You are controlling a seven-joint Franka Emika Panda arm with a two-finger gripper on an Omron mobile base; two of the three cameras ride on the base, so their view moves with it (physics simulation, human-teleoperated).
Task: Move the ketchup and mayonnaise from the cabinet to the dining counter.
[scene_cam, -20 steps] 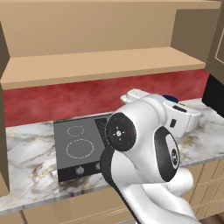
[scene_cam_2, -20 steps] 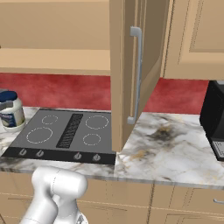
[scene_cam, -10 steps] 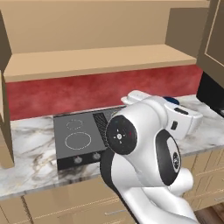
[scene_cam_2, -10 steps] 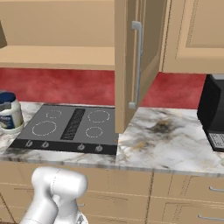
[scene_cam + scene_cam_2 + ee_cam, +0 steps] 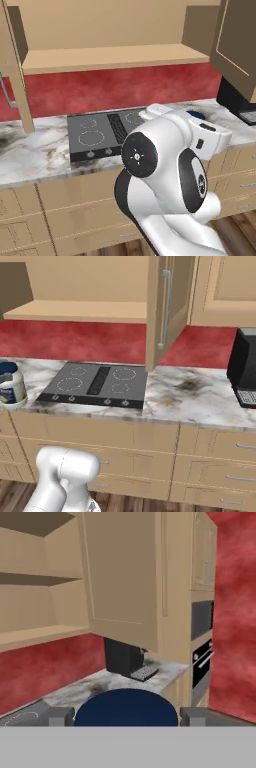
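One jar in the grip beside the cooktop

Two dark finger tips (image 5: 60,716) of the gripper (image 5: 126,717) stand wide apart, closed on either side of the mayonnaise (image 5: 126,704), its dark blue lid between them. In the right base view the white jar (image 5: 10,388) sits just left of the black cooktop (image 5: 97,383), over the marble worktop (image 5: 200,401). Above the cooktop the cabinet (image 5: 115,57) stands with its door (image 5: 162,306) swung open; a black appliance (image 5: 242,373) stands well to the cooktop's right.

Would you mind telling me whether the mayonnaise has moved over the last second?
Yes. In the right base view the mayonnaise has drawn away to the left of the cooktop, which it sat close beside earlier.
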